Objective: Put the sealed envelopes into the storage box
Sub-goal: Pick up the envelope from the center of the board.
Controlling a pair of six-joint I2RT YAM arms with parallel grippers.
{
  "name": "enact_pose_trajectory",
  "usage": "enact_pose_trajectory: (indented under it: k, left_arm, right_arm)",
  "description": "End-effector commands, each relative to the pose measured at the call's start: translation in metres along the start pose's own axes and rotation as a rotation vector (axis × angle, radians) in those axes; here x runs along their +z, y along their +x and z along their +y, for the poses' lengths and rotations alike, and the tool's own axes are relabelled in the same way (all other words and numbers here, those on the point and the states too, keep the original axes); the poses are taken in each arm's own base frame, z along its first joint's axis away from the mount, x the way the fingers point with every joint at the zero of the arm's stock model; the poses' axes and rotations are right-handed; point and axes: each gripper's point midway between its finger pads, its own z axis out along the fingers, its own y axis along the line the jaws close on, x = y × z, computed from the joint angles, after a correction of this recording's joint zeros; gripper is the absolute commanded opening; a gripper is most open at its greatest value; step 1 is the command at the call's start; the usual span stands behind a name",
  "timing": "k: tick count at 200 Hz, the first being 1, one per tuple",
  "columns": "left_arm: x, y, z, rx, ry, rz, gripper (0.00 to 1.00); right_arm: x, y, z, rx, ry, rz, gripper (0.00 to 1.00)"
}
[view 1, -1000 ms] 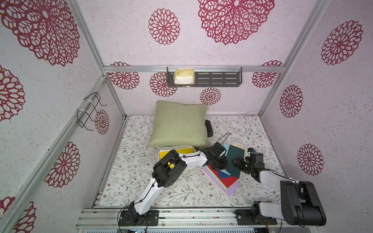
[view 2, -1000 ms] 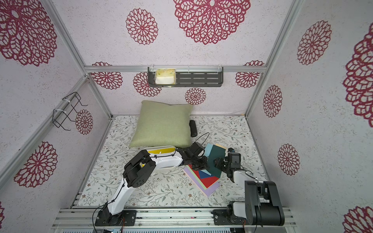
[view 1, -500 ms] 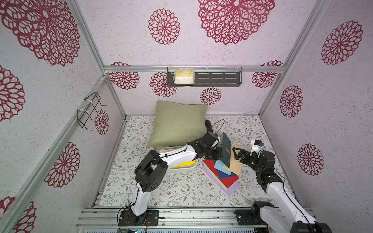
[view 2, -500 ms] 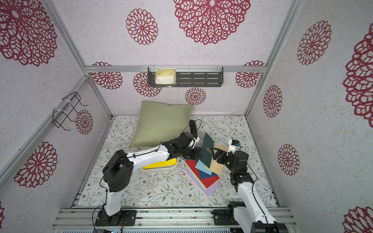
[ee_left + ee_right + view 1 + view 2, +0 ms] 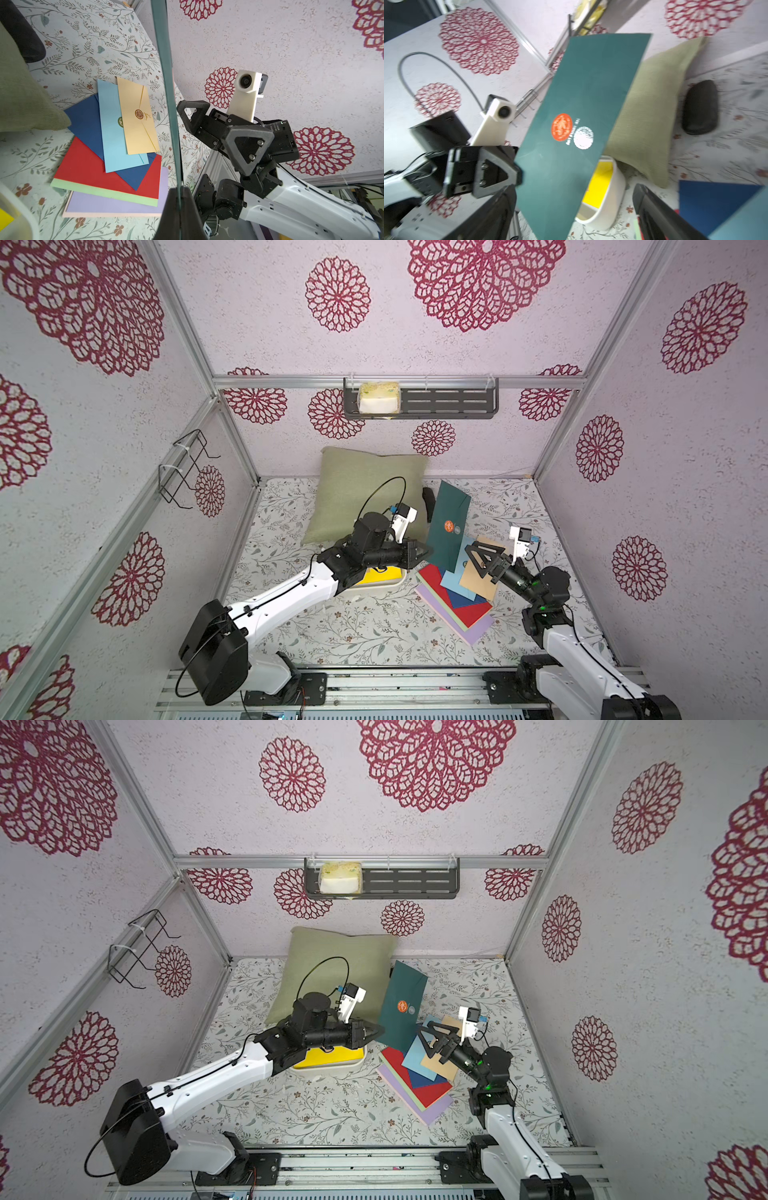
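left gripper (image 5: 428, 551): clamped shut on the green envelope (image 5: 449, 526) near a lower corner, holding it upright and clear of the tabletop (image 5: 353, 626)
right gripper (image 5: 473, 560): jaws wide, empty, just beside the green envelope, not touching
box (image 5: 395, 583): partly under the left arm, yellow envelope (image 5: 380, 574) lying inside
stack (image 5: 457, 601): other envelopes fanned on the tabletop between box and right arm
risk, slip: thin corner pinch, so the envelope may pivot or slide out on the swing to the box
risk, miss: the box looks barely bigger than the envelope, so released tilted it could catch the rim and hang half out
risk, bump: right gripper is close and could clip the envelope
risk, nudge: lowering the arm may shove the box toward the cushion (image 5: 361, 485)
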Motion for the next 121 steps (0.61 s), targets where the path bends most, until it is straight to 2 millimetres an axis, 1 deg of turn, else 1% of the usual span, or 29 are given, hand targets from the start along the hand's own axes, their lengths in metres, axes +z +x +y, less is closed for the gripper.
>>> enact_pose_trajectory:
  k: [1, 19, 39, 70, 90, 99, 107, 121]
  left_arm:
    - [-0.014, -0.008, -0.025, 0.036, 0.087, -0.057, 0.0]
    - [-0.021, -0.006, -0.028, 0.036, 0.098, -0.063, 0.0]
    - [-0.028, -0.003, -0.03, 0.043, 0.11, -0.077, 0.0]
    - [-0.029, 0.003, -0.024, 0.027, 0.103, -0.073, 0.0]
    - [-0.027, 0.008, -0.016, 0.016, 0.089, -0.075, 0.0]
    - [-0.027, 0.009, -0.011, 0.007, 0.077, -0.08, 0.0]
    - [-0.026, 0.012, -0.008, 0.0, 0.074, -0.078, 0.0]
    - [-0.026, 0.015, -0.004, -0.013, 0.067, -0.08, 0.0]
  right_arm:
    - [0.004, -0.01, 0.058, -0.062, -0.241, 0.012, 0.92]
    - [0.008, -0.008, 0.067, -0.047, -0.285, 0.011, 0.85]
    - [0.017, -0.008, 0.07, -0.024, -0.292, 0.019, 0.77]
    - [0.022, -0.016, 0.081, -0.016, -0.318, 0.005, 0.63]
    - [0.025, -0.02, 0.084, -0.012, -0.32, 0.01, 0.47]
    - [0.025, -0.022, 0.086, -0.015, -0.323, 0.012, 0.36]
    - [0.026, -0.024, 0.087, -0.02, -0.322, 0.009, 0.29]
    - [0.028, -0.024, 0.084, -0.027, -0.301, 0.017, 0.14]
